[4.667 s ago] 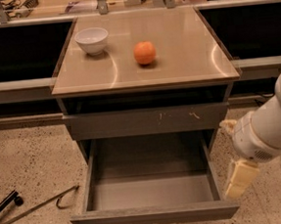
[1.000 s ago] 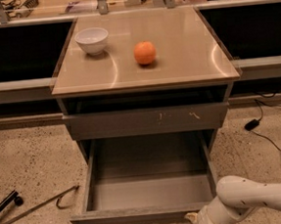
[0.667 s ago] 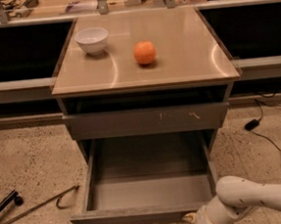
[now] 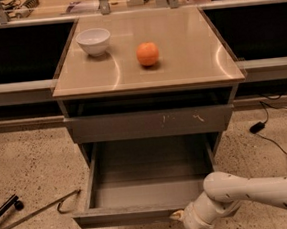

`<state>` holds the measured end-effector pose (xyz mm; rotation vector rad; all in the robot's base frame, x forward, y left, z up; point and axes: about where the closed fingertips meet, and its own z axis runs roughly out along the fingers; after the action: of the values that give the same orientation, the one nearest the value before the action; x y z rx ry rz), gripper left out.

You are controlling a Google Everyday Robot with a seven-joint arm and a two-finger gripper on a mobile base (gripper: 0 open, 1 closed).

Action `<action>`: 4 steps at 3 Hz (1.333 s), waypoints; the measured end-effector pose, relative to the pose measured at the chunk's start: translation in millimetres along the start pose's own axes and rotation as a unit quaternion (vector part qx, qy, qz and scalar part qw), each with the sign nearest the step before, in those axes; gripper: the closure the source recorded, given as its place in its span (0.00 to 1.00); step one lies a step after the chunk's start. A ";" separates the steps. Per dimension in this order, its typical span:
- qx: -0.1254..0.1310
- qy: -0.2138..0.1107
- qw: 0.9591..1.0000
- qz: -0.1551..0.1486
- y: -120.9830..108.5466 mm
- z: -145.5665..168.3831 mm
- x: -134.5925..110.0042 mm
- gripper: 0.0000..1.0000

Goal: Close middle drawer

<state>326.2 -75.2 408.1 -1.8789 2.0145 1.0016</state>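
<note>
1. The desk (image 4: 188,57) has a tan top, and a scratched grey drawer front (image 4: 134,125) sits closed under its front edge.
2. The middle drawer (image 4: 117,216) stands pulled far out past the desk's front edge.
3. The white arm (image 4: 260,191) reaches in from the right, low, beyond the desk's front right corner.
4. The gripper (image 4: 181,215) is at the drawer's front, right of centre; its fingers are apart.
5. A white bowl (image 4: 93,40) sits near the back left corner.
6. An orange (image 4: 148,54) lies mid-desk, right of the bowl.
</note>
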 end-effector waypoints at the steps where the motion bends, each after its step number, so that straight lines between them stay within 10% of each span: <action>1: -0.011 0.009 0.999 -0.031 -16.3 9.1 -28.3 0.00; 4: 0.003 0.002 0.999 -0.053 -57.9 -4.5 -55.2 0.00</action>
<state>391.3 -31.2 424.2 -1.9637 1.8954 0.9644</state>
